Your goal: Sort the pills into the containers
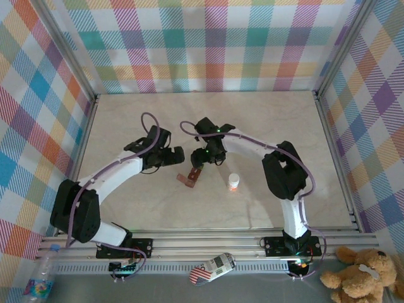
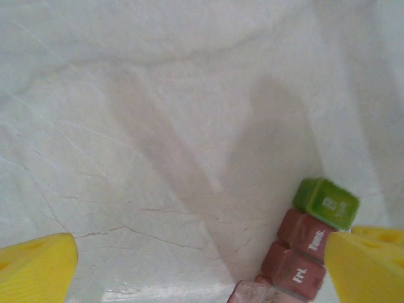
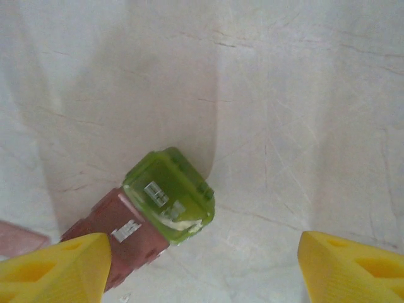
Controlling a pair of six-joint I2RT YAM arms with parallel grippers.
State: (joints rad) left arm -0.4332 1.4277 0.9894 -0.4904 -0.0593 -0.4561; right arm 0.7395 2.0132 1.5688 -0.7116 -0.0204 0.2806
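The containers [image 1: 191,177] lie near the middle of the pale surface [image 1: 265,120], well away from the checked walls [image 1: 208,44], with bare room on every side. A small white bottle [image 1: 234,182] stands just to their right.

In the top view the row's long axis runs diagonally from lower left to upper right. In the right wrist view the green compartment [image 3: 169,194] is the end box, pointing toward the frame's centre, with the red compartments [image 3: 123,233] trailing to the lower left. The lids of the green box and the reds next to it look shut, so what is inside cannot be told. A pink flat piece [image 3: 19,237] at the left edge may be an open lid.

The left pincer [image 2: 202,265] is spread wide, grasping nothing, with one finger [image 2: 366,265] just beside the row [image 2: 303,252]. The right pincer [image 3: 202,252] is also released, its fingers straddling the green end.
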